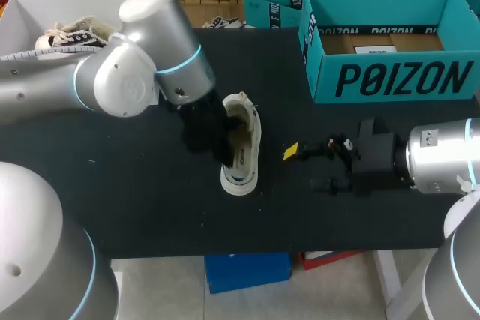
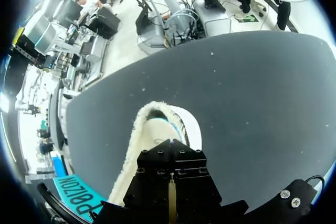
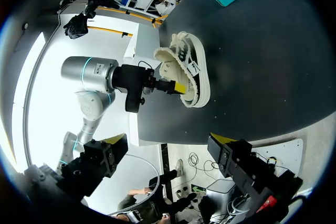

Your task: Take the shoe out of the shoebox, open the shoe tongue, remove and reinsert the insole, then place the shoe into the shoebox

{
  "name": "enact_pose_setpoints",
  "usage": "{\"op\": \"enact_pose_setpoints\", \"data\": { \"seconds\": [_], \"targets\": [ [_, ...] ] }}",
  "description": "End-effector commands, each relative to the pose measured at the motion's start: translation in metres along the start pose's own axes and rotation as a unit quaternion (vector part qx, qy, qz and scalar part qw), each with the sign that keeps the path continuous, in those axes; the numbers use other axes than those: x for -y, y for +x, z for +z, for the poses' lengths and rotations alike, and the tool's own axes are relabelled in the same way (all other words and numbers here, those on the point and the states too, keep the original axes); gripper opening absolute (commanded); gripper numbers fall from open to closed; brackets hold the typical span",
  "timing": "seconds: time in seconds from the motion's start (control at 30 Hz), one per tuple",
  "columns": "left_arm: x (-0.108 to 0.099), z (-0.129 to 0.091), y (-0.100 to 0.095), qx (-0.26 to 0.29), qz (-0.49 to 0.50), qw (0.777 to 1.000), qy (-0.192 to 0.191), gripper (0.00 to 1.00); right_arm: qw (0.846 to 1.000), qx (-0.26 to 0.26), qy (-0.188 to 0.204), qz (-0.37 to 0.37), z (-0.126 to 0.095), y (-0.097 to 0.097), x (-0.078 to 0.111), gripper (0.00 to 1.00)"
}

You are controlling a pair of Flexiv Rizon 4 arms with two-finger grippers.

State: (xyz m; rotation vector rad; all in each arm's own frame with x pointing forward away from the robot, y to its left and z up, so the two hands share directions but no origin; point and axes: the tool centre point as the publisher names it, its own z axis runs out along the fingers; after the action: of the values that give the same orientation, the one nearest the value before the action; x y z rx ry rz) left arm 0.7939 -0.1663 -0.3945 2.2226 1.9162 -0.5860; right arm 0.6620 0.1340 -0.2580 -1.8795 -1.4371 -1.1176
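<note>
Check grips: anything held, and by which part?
Right gripper is open and empty. Left gripper is at the shoe opening; whether it grips cannot be told.

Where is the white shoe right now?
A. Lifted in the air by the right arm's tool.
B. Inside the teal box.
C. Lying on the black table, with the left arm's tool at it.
C: the shoe lies on the black table outside the teal shoebox, the left tool at it, the right tool open and apart.
</note>
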Motion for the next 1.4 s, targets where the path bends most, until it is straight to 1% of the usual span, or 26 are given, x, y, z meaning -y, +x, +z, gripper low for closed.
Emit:
{"op": "enact_pose_setpoints", "data": {
  "seconds": [0.03, 0.23, 0.33, 0.53, 0.63, 0.77, 1.0, 1.2, 1.4],
  "targets": [
    [-0.003, 0.013, -0.003, -0.013, 0.006, 1.000, 0.001, 0.00, 1.000, 0.000, 0.000, 0.000, 0.000, 0.000, 0.000, 1.00],
    [0.003, 0.028, -0.003, -0.041, 0.024, 0.999, 0.010, 0.00, 1.000, 0.000, 0.000, 0.000, 0.000, 0.000, 0.000, 1.00],
    [0.004, 0.035, -0.002, -0.047, 0.025, 0.998, 0.016, 0.00, 1.000, 0.000, 0.000, 0.000, 0.000, 0.000, 0.000, 1.00],
    [0.004, 0.036, -0.002, -0.049, 0.023, 0.998, 0.016, 0.00, 1.000, 0.000, 0.000, 0.000, 0.000, 0.000, 0.000, 1.00],
    [0.003, 0.031, -0.003, -0.048, 0.023, 0.999, 0.013, 0.00, 1.000, 0.000, 0.000, 0.000, 0.000, 0.000, 0.000, 1.00],
    [0.002, 0.013, -0.008, -0.038, 0.024, 0.999, 0.000, 0.00, 1.000, 0.000, 0.000, 0.000, 0.000, 0.000, 0.000, 1.00],
    [0.003, -0.036, -0.014, -0.034, 0.025, 0.999, -0.031, 0.00, 1.000, 0.000, 0.000, 0.000, 0.000, 0.000, 0.000, 1.00],
    [0.002, -0.071, -0.009, -0.051, 0.007, 0.998, -0.048, 0.00, 1.000, 0.000, 0.000, 0.000, 0.000, 0.000, 0.000, 1.00],
    [0.001, -0.096, 0.001, -0.064, -0.013, 0.996, -0.063, 0.00, 1.000, 0.000, 0.000, 0.000, 0.000, 0.000, 0.000, 1.00]
  ]
}}
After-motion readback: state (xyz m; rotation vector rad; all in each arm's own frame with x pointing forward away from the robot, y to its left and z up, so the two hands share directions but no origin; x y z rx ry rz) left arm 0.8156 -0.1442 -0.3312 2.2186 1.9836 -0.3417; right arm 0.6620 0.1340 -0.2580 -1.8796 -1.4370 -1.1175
